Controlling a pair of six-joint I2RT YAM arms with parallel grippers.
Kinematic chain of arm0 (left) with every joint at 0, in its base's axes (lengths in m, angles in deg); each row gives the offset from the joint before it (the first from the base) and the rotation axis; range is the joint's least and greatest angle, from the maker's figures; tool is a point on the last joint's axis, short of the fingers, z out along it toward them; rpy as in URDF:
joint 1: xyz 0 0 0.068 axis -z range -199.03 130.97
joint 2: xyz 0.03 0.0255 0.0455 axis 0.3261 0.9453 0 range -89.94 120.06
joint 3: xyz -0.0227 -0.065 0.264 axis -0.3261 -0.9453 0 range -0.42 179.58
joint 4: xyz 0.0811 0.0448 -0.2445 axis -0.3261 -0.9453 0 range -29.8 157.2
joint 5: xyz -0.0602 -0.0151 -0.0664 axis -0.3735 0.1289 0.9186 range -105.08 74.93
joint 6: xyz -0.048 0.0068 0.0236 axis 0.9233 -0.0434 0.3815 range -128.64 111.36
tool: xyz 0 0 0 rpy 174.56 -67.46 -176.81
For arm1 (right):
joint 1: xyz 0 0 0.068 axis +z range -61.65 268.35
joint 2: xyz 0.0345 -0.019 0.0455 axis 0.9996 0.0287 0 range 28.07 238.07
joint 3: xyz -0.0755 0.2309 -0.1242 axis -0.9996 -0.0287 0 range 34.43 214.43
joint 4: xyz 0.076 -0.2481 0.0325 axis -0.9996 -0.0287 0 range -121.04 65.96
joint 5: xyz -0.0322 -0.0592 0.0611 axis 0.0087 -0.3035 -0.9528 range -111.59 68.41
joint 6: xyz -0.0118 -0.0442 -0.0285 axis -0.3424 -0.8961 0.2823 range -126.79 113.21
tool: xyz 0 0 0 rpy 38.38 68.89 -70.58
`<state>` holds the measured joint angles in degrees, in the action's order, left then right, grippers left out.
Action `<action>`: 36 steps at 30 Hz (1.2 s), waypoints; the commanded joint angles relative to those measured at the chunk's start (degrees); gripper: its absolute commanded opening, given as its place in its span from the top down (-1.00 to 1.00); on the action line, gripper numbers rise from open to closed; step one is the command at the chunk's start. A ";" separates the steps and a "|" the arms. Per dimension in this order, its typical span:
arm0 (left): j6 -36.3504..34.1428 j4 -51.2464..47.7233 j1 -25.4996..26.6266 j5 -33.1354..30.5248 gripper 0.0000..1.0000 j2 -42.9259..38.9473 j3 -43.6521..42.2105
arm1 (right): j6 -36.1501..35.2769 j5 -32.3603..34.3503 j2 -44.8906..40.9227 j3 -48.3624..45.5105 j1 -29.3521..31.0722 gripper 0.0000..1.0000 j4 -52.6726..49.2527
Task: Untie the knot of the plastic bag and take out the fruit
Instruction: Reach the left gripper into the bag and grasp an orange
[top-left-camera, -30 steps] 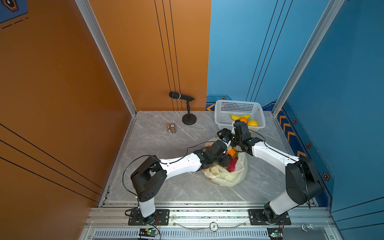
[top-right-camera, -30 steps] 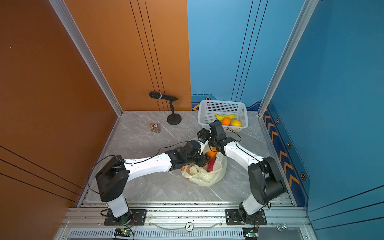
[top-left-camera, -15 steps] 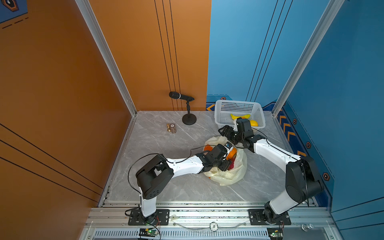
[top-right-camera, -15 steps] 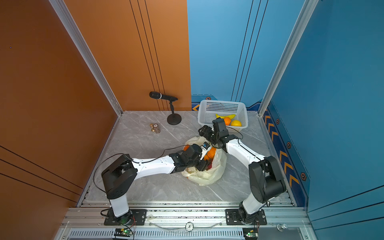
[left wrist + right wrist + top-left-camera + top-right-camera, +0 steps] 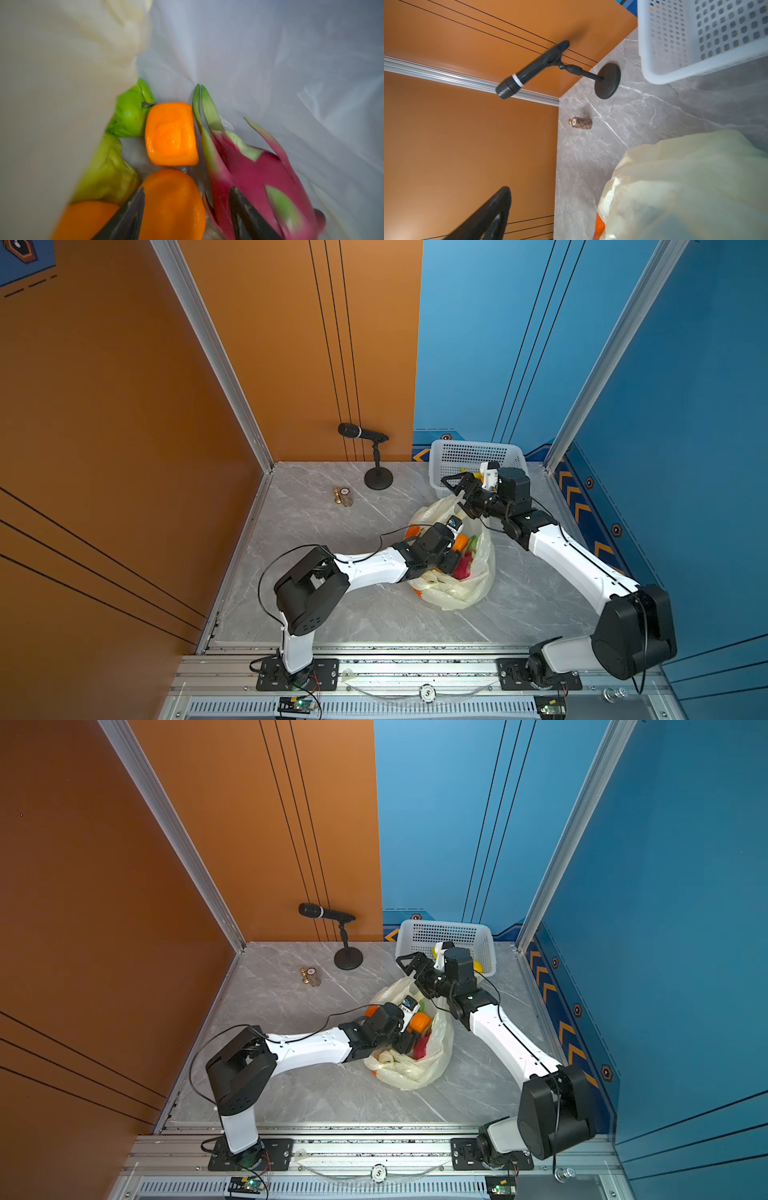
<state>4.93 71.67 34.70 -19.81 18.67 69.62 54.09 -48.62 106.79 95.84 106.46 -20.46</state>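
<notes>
The grey marbled counter (image 5: 316, 531) carries everything, and the left arm (image 5: 370, 568) stretches low across it from its base toward the middle. Near the back wall sits a small brown patterned cylinder (image 5: 346, 497). Just to its right is a black microphone (image 5: 360, 432) on a round-footed stand. The plastic bag (image 5: 457, 593) rests mid-counter, pale yellow and crumpled, with its mouth gaping upward and the left arm's wrist reaching down into it. The fruit (image 5: 462, 566) shows through that opening in both top views. Inside, the left fingers (image 5: 133, 209) stand well apart, one on each side of an orange (image 5: 172, 199); whether they press on it cannot be told. Beyond it lies a squarish orange piece (image 5: 171, 135), with a pink green-tipped dragon fruit (image 5: 255, 172) close on one side and two green bumpy pieces (image 5: 128, 116) on the other. The right fingers (image 5: 488, 216) hang at the bag's far rim, spread wide and holding nothing. Just behind them stands the white perforated basket (image 5: 453, 454), where a bit of yellow shows past the right arm (image 5: 573, 564).
</notes>
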 commanded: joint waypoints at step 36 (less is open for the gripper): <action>-0.73 -9.25 2.46 4.10 0.03 -0.35 0.71 | -7.99 -0.39 -20.69 -7.71 -3.30 -0.99 -16.92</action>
<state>5.08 62.62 35.79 -18.52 22.76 71.63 46.03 -47.15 85.61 89.81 103.45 -36.53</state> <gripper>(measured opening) 0.575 0.997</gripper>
